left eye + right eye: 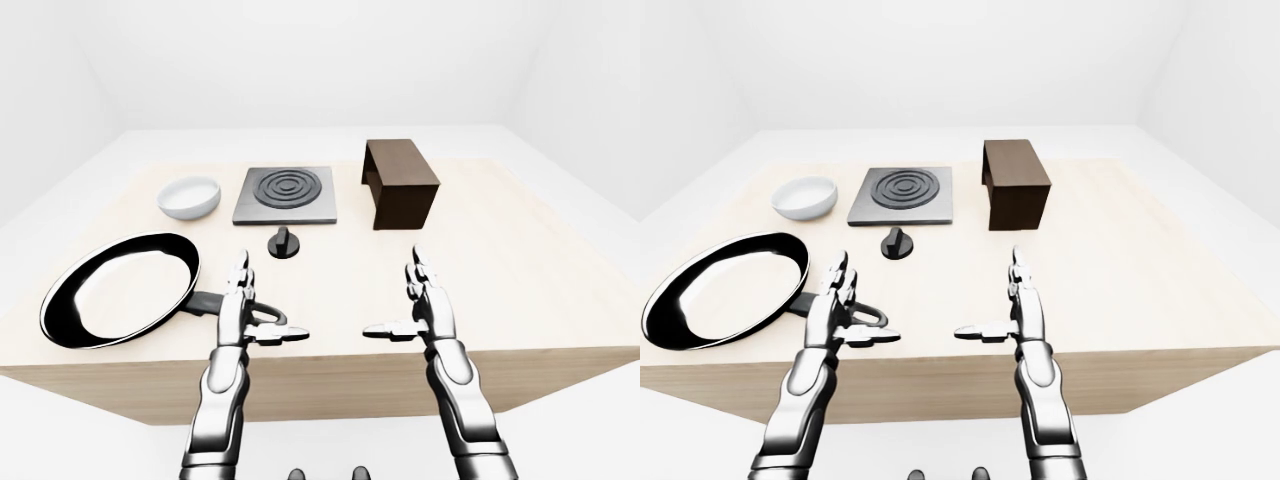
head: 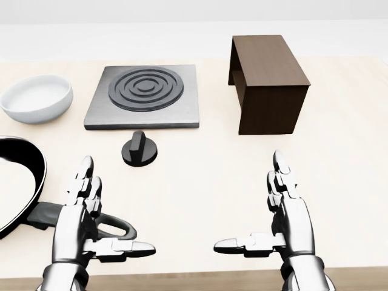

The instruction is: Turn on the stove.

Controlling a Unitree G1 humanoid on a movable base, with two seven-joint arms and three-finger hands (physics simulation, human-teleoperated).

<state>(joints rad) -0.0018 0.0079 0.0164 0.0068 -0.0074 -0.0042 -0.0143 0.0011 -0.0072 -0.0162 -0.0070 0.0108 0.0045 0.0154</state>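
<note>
Both hands hover over the near table edge, fingers straight, thumbs pointing inward, gripping nothing. Left hand sits above the frying pan handle loop; contact unclear. Right hand is over bare wooden table. Stove knob, black, lies farther in, between the hands, nearer the left one, just below the grey stove plate. White bowl is left of the stove, brown open box to its right.
</note>
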